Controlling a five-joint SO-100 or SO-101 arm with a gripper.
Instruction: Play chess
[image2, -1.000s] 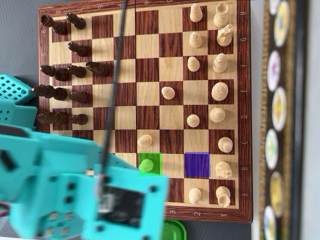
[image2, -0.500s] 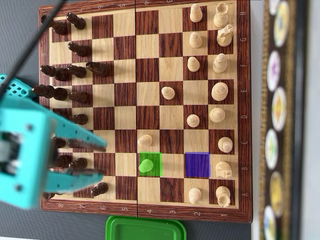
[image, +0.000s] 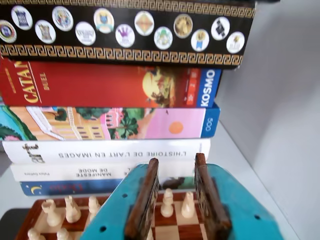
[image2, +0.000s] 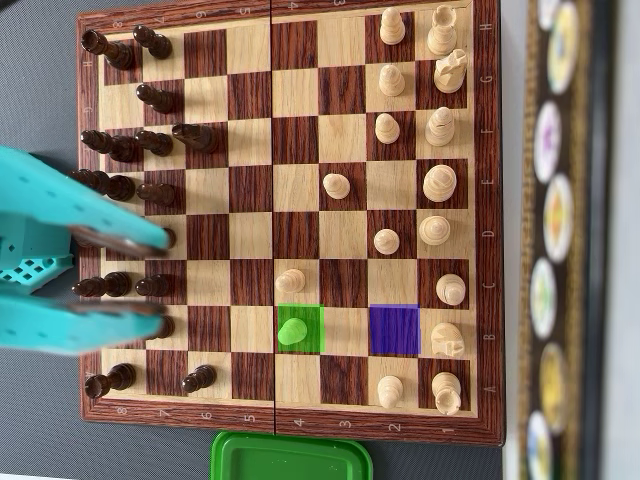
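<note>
The wooden chessboard (image2: 250, 190) fills the overhead view, with dark pieces (image2: 140, 95) along its left side and light pieces (image2: 440, 180) along its right. A light pawn (image2: 293, 330) stands on a green-marked square, and a blue-marked square (image2: 395, 329) two squares to its right is empty. My teal gripper (image2: 160, 275) hovers open over the dark pieces at the left edge and holds nothing. In the wrist view the gripper (image: 176, 161) points across the board (image: 175, 232). Two light pieces (image: 168, 202) show far off between its brown-padded fingers (image: 207, 200).
A stack of books and game boxes (image: 100, 85) stands beyond the board's light side and shows as a patterned box edge (image2: 560, 230) at the right of the overhead view. A green lidded container (image2: 290, 457) sits below the board. The teal arm base (image2: 30, 260) is at the left.
The arm swung off the board's lower left corner and the open gripper moved up along the left edge, uncovering the dark pieces at the bottom left. No piece has moved.
</note>
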